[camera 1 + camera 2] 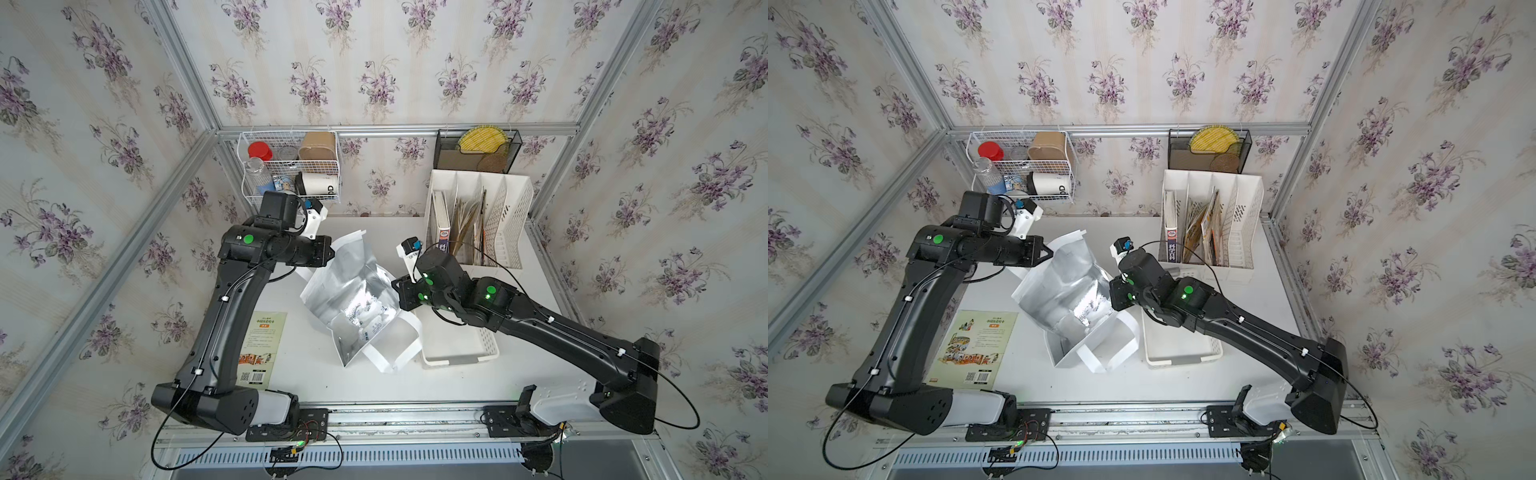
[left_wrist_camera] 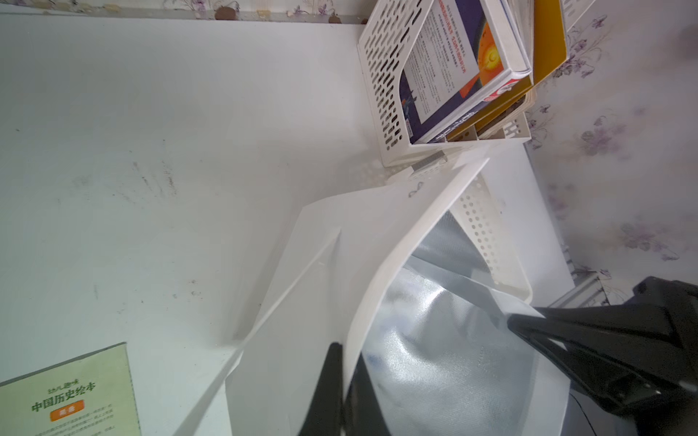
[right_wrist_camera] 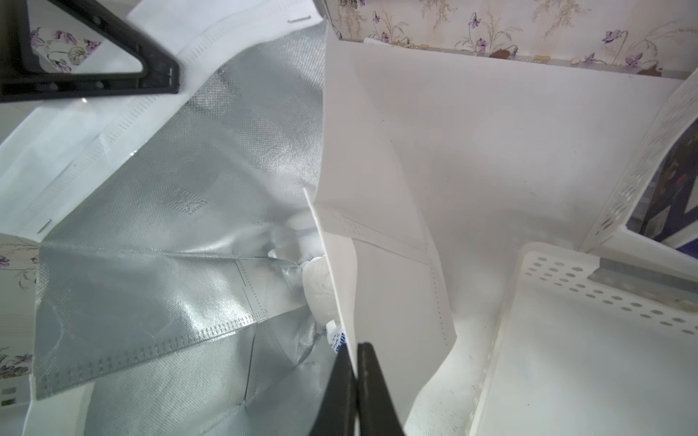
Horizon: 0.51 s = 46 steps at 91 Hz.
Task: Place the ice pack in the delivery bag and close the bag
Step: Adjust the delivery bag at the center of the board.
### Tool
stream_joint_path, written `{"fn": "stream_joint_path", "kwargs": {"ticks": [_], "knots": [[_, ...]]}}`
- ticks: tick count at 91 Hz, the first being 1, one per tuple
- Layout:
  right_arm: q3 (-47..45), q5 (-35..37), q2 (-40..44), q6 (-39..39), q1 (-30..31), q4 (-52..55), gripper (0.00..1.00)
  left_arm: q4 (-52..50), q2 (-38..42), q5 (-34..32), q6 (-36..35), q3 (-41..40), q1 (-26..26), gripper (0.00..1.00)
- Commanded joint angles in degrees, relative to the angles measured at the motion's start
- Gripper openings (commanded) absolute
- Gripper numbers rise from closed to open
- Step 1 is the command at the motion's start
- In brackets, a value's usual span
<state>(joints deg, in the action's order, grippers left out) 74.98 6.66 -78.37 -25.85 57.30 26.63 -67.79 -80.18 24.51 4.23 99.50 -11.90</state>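
Black left arm (image 1: 232, 324), black right arm (image 1: 573, 332), green status dots (image 1: 248, 239), white cable clips (image 1: 225, 299), looping black cables (image 1: 699, 415)

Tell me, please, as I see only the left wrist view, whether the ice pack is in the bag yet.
Observer: Yes. In a top view the ice pack lies inside the bag, on its foil lining.
Operator: Thank you. What is the right gripper doing?
Observer: The right wrist view shows the right gripper shut on the bag's white wall.
Operator: And is anything in the basket?
Observer: In both top views the basket shows nothing in its uncovered part.
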Motion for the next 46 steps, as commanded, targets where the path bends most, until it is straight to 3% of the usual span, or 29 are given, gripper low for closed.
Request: {"fn": "stream_joint_path", "kwargs": {"ticks": [1, 12, 20, 26, 36, 46], "knots": [[-1.2, 1.8, 0.1, -3.0, 0.0, -5.0, 0.01, 1.3, -0.5, 5.2, -1.2, -1.1, -0.2, 0.00], [-0.7, 2.0, -1.8, -2.5, -0.1, -4.7, 0.08, 1.5, -2.7, 5.4, -1.0, -1.5, -0.9, 0.00], [0.4, 3.3, -3.2, -1.5, -0.2, -3.9, 0.19, 1.7, -3.0, 5.3, -0.5, -1.1, -1.1, 0.03], [1.5, 4.0, -4.1, -0.2, -0.5, -3.3, 0.27, 1.6, -3.0, 5.0, 0.0, -0.2, -1.2, 0.14], [3.5, 4.6, -5.5, 2.2, -1.3, -2.6, 0.43, 1.4, -2.3, 4.9, 1.5, 2.5, -1.4, 0.50], [5.8, 5.7, -6.6, 4.5, -1.8, -1.1, 0.58, 2.1, -0.3, 5.6, 3.5, 5.1, -1.5, 0.64]]}}
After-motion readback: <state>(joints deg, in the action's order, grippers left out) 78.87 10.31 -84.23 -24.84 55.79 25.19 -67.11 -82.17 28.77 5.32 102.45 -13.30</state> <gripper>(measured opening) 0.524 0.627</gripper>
